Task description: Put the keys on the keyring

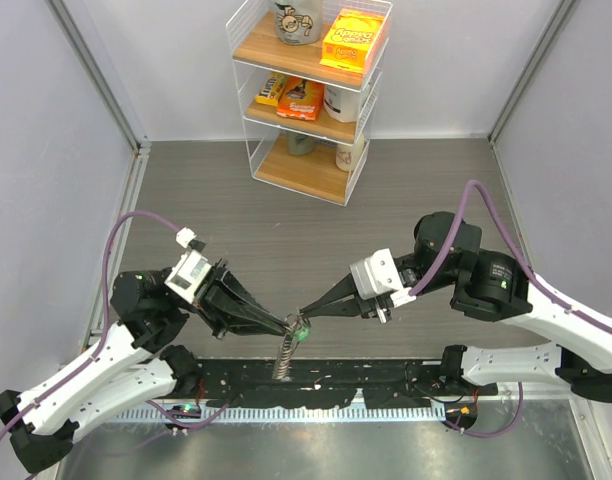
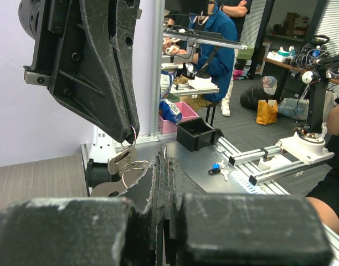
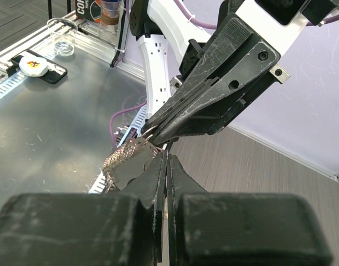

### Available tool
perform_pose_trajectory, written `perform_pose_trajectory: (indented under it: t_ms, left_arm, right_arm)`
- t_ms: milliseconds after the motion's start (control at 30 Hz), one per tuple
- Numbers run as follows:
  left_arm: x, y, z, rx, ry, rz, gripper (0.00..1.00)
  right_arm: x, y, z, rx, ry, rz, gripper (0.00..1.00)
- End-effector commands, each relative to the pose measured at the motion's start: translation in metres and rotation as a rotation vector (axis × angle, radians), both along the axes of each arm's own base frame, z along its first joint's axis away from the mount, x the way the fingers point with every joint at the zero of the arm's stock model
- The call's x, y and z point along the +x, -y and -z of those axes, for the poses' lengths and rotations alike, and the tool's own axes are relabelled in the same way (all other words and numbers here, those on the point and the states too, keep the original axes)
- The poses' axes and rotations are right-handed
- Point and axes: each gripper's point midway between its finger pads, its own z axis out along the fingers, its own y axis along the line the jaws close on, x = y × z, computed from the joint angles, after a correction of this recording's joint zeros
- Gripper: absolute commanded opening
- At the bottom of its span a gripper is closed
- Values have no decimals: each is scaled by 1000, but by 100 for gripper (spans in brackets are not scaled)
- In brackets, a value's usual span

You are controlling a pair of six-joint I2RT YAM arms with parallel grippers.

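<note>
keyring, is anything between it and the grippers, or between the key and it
Nothing visible is in the way. The left gripper and the right gripper are both shut and meet tip to tip right at the keyring, which hangs below them. A key sits against it at the tips, with nothing between.

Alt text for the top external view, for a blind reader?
Two robot arms meet at the near edge of the table, left claw and right claw both shut tip to tip, the keyring chain dangling below them. A stocked wire shelf stands at the back.
</note>
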Motion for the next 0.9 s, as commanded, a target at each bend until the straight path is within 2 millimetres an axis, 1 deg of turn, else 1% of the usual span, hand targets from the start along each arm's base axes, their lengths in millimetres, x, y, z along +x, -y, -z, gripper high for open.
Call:
perform_pose_trajectory:
  t_ms: [0,433,567,867]
  left_arm:
    - [-3,-3,-13,-49,29,-4,0]
    - [0,-2,-14,-52,22,-16,0]
    - [-1,-2,-13,-51,23,-16,0]
    - [1,-2,-13,-52,20,-28,0]
  right_arm:
    - [-2,2,-24,65,41,3,5]
    - [-5,-8,-24,48,48,-6,5]
    - [-8,-7,-26,53,53,-16,5]
    - [-12,-7,-22,43,59,-28,5]
